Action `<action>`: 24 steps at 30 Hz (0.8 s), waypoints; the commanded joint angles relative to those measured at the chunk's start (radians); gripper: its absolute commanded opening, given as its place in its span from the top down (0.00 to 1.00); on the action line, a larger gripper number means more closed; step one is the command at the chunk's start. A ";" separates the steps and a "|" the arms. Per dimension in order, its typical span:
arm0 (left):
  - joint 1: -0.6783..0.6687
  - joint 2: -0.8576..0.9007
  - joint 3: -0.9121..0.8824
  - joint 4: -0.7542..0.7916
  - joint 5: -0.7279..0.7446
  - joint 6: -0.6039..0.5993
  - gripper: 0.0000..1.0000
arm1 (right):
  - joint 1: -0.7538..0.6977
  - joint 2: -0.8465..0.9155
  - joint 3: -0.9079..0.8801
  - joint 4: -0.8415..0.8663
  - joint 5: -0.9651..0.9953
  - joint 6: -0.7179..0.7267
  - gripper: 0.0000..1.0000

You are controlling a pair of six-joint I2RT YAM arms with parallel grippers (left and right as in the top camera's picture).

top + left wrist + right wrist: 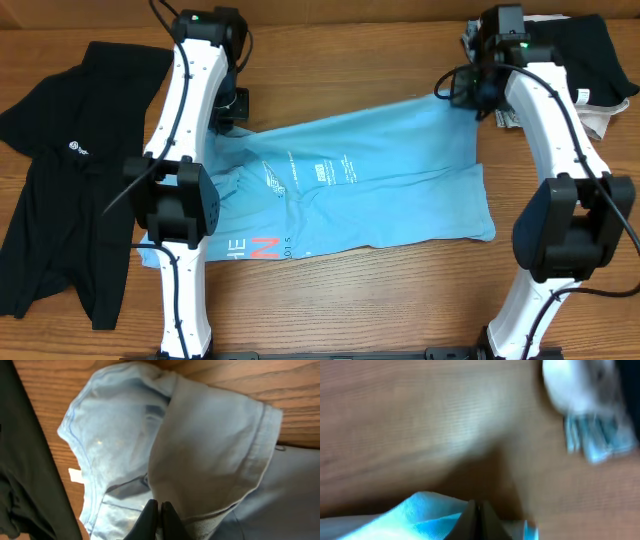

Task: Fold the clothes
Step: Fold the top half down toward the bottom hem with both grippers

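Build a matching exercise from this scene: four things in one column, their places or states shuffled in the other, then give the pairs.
Column A
1. light blue T-shirt
2. black garment
3. pile of clothes
4. left gripper

Column B
a. heaped in the far right corner
b. fingers closed on blue fabric
c. spread out in the middle
d. lying flat on the left side

Pairs: 1-c, 2-d, 3-a, 4-b

wooden table (330, 310) | centre: light blue T-shirt (400, 180); left: black garment (60, 200); far right corner: heap of clothes (585, 45)
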 commanded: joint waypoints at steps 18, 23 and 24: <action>-0.031 -0.035 -0.134 -0.017 0.145 0.044 0.96 | -0.105 -0.027 -0.094 -0.240 -0.140 0.043 0.96; -0.034 -0.035 -0.200 -0.018 0.145 0.060 0.96 | -0.112 -0.027 -0.194 -0.222 -0.098 0.069 0.96; -0.035 -0.035 -0.206 -0.017 0.144 0.060 0.96 | -0.117 -0.027 -0.210 -0.221 -0.098 0.070 0.96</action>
